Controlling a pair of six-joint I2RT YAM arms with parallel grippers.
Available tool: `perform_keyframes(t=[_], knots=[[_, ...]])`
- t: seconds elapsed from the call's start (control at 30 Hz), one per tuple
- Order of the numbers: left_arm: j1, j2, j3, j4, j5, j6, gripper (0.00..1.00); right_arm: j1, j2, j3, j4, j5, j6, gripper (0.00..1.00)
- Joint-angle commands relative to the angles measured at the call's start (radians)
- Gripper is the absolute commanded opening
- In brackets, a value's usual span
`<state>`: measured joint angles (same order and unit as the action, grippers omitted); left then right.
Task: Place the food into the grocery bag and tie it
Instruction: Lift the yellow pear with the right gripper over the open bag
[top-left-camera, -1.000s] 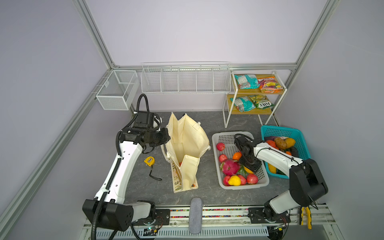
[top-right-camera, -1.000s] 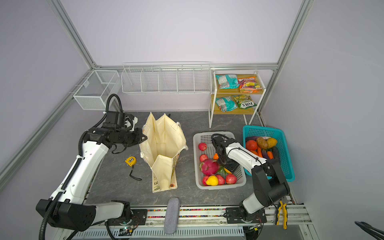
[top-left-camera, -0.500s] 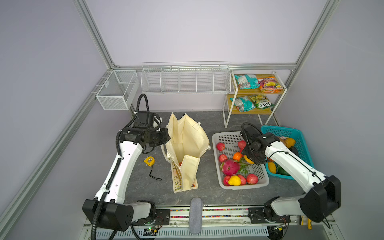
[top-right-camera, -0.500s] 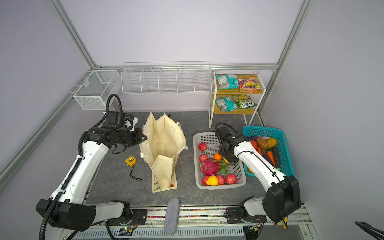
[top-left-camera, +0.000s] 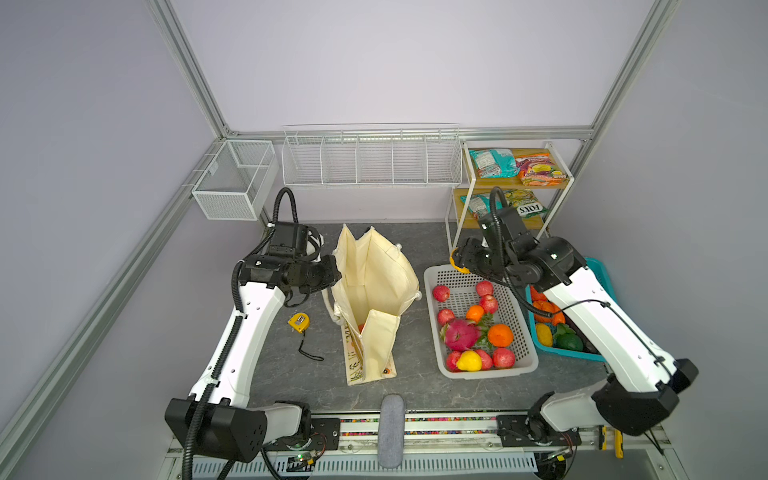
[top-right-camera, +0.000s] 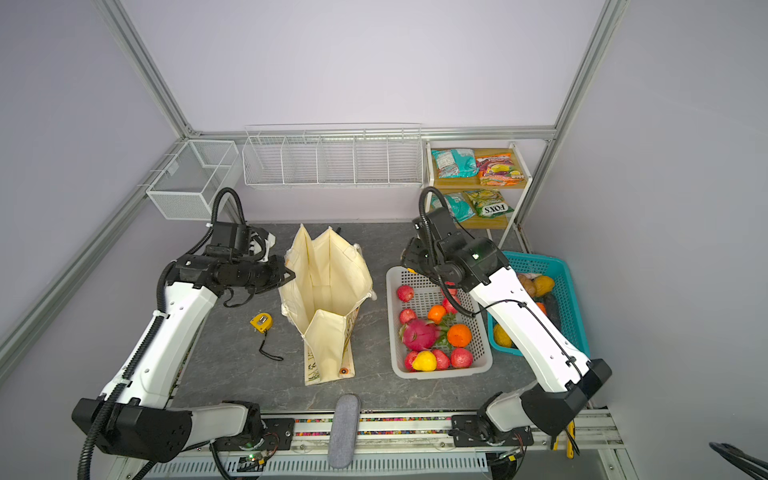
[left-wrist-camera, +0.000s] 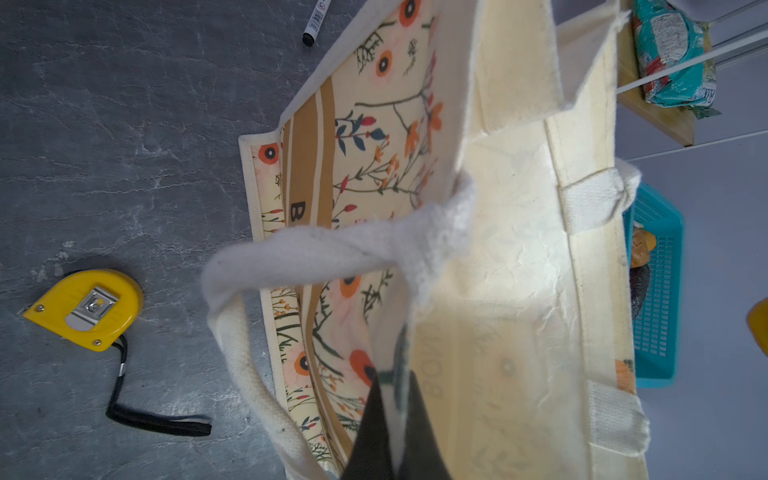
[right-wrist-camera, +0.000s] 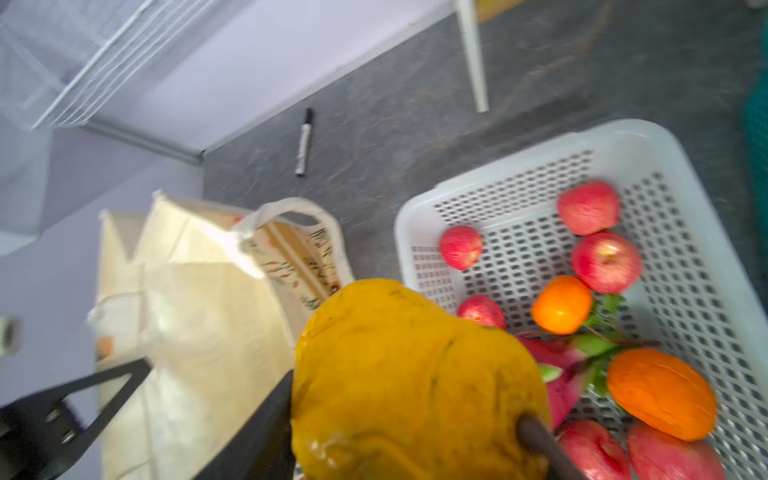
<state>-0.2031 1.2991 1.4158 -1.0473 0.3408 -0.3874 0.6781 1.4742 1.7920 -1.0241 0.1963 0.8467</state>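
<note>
since a second ago the right fingers (right-wrist-camera: 257, 428) have lifted from mid white basket (top-left-camera: 490, 373) to its eleven o'clock corner, clamped on a yellow fruit (right-wrist-camera: 415, 374). the grocery bag (top-left-camera: 374, 282) stands on the surface (top-left-camera: 291, 374) at nine o'clock from them, mouth running twelve to six; the left fingers (left-wrist-camera: 374, 436) pinch its nine o'clock rim, so the left arm is nearer

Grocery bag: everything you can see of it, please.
The grocery bag is a tall cream canvas tote, standing upright and open-mouthed on the grey table, left of the white basket. Floral print and a tan lettered band cover its outside; thick white rope handles hang at the rim. The left claw, shut, pinches its left rim.
</note>
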Motion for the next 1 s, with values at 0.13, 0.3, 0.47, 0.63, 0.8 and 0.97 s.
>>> perform_keyframes(t=[0.13,0.3,0.47,0.63,0.8,0.97], knots=[[-0.011,-0.003,0.016,0.025,0.002,-0.041,0.00,0.172,0.271,0.335,0.026,-0.141,-0.264,0.51],[-0.019,-0.004,0.016,0.030,-0.006,-0.061,0.00,0.259,0.475,0.544,-0.024,-0.197,-0.395,0.53],[-0.020,-0.011,0.022,0.017,-0.024,-0.062,0.00,0.276,0.581,0.571,-0.038,-0.270,-0.424,0.53],[-0.021,-0.022,0.013,0.021,-0.031,-0.080,0.00,0.276,0.626,0.513,-0.029,-0.279,-0.460,0.53],[-0.021,-0.038,0.013,0.018,-0.047,-0.090,0.00,0.266,0.657,0.459,0.002,-0.306,-0.469,0.53],[-0.021,-0.045,0.017,0.008,-0.062,-0.093,0.00,0.266,0.700,0.449,0.006,-0.326,-0.465,0.53]])
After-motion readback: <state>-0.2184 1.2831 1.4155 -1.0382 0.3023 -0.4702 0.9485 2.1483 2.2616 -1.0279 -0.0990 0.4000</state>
